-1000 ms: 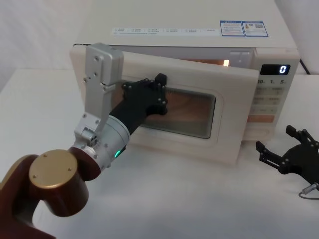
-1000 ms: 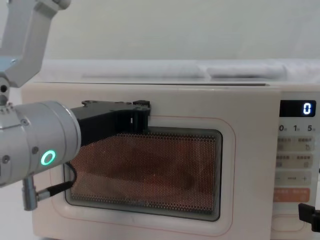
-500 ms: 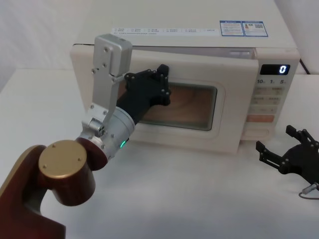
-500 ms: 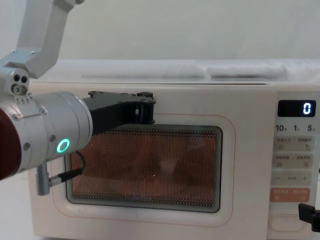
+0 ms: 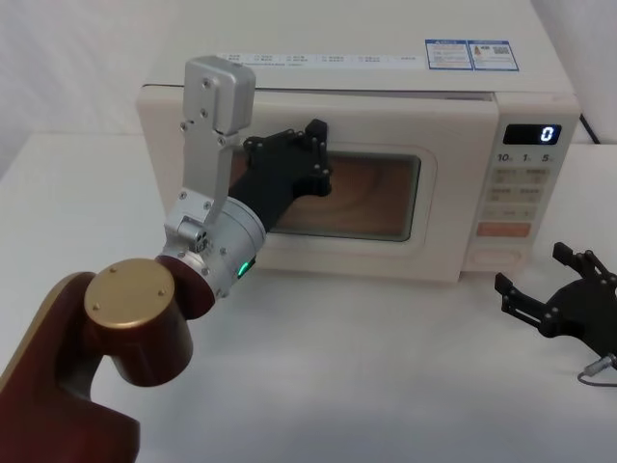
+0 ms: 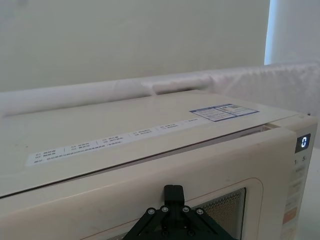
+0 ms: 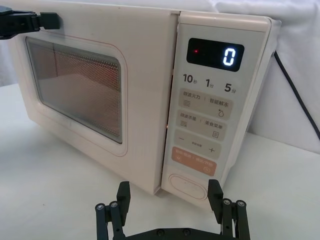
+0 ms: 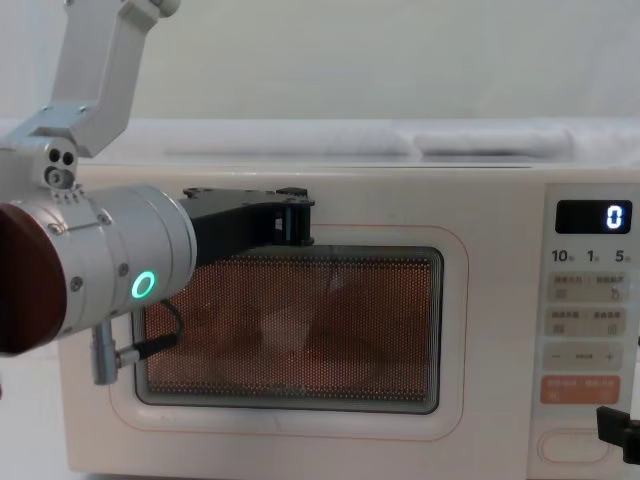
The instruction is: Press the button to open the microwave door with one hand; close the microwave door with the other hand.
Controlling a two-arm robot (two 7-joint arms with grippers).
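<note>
Black and blocky, the left gripper (image 5: 310,154) pushed on the microwave door (image 5: 318,198), its fingers seemingly together. A second earlier the door stood out; now it lay nearly flat on the microwave (image 5: 357,77). Right of the microwave, the right gripper (image 7: 170,212) waited, spread wide, before the button (image 7: 187,186).

Head view: high, looking down. Chest view: low, close, frontal. Wrist views: nearer still. Shared: the microwave (image 5: 357,164) front.

microwave (image 5: 386,87): cream, upright on table | microwave door (image 5: 443,193): nearly flush with front | button (image 7: 187,186): wide cream pill, panel bottom
</note>
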